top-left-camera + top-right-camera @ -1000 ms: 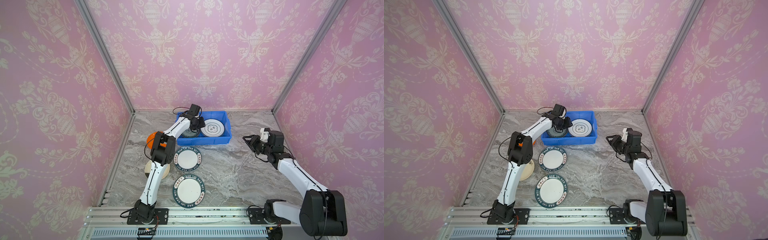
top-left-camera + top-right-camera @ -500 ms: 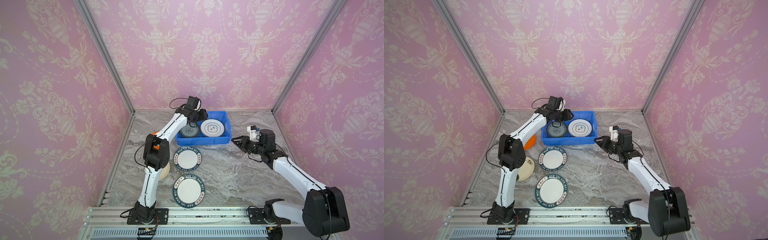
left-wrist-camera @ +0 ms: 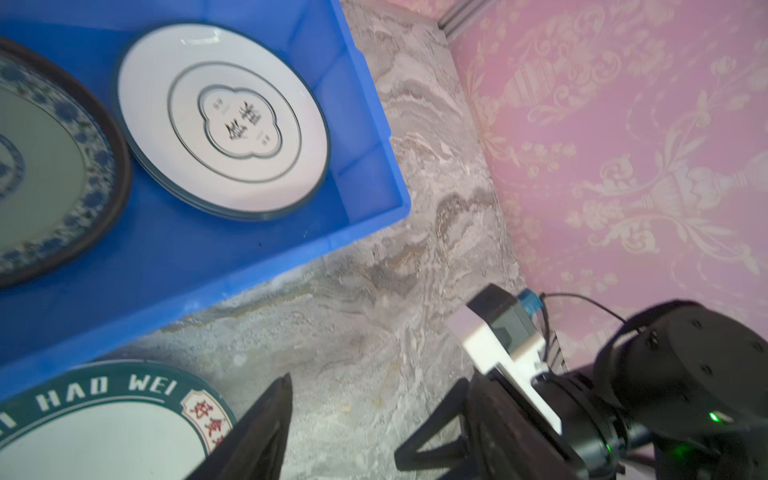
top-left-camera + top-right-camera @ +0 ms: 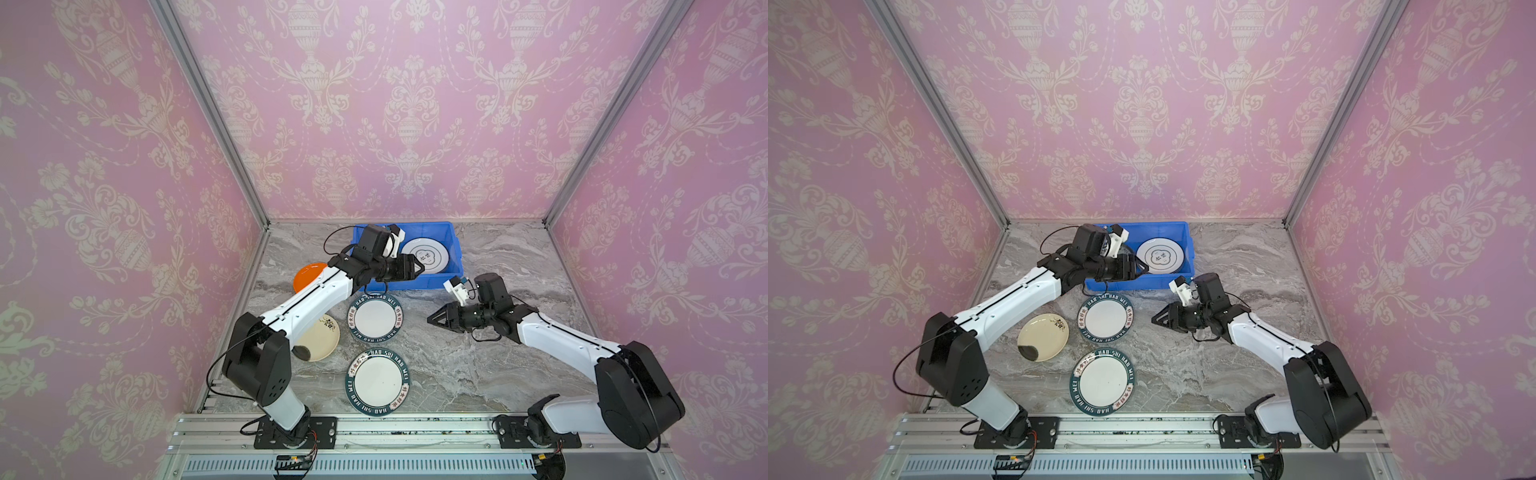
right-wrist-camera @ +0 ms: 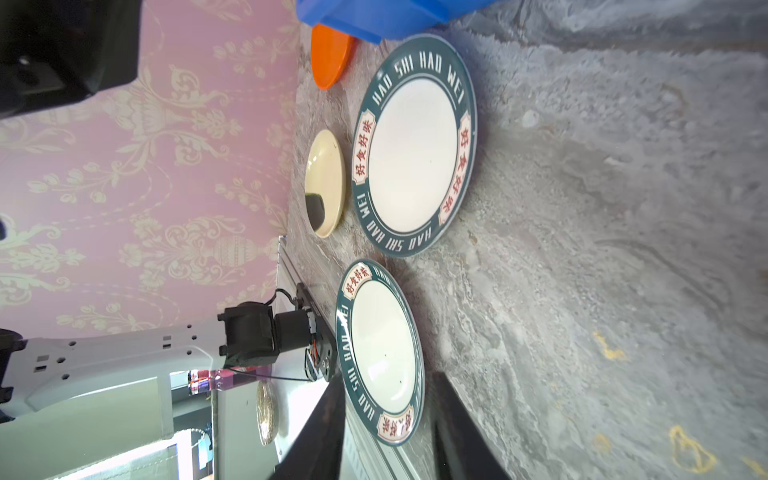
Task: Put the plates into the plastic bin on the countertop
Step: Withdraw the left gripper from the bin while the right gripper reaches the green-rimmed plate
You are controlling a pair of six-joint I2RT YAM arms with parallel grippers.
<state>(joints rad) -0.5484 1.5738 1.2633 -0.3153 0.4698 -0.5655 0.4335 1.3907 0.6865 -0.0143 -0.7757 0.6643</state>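
The plastic bin [image 4: 455, 249] [image 4: 1190, 249] sits at the back of the countertop [image 4: 478, 365], in the middle of both top views, just under the pink wall [image 4: 415, 124]. In its right half lies the emblem plate [image 4: 424, 256] [image 3: 222, 120], white and flat, on top of another plate whose thin edge shows beneath it in the left wrist view. Beside it in the bin lies the blue-patterned plate [image 3: 45, 174], ringed by a dark rim; I can't say whether that rim is a separate plate underneath. Below the bin, on the bare marble, the upper lettered plate [image 4: 375, 318] [image 5: 415, 145] lies just in front of the bin's near wall. The lower lettered plate [image 4: 377, 381] [image 5: 380, 353] lies further down, near the metal rail [image 4: 415, 430]. Just left of the upper one is the cream plate [image 4: 1043, 336]. The orange plate [image 4: 307, 274] peeks out from behind the left arm [image 4: 307, 303], off the bin's left end. The left gripper [image 4: 417, 268] hangs over the bin's near wall, jaws parted, with nothing in them. The right gripper [image 4: 430, 320] [image 5: 388, 380] hovers to the right of the upper lettered plate and points left at it, its fingers a moderate gap apart and empty
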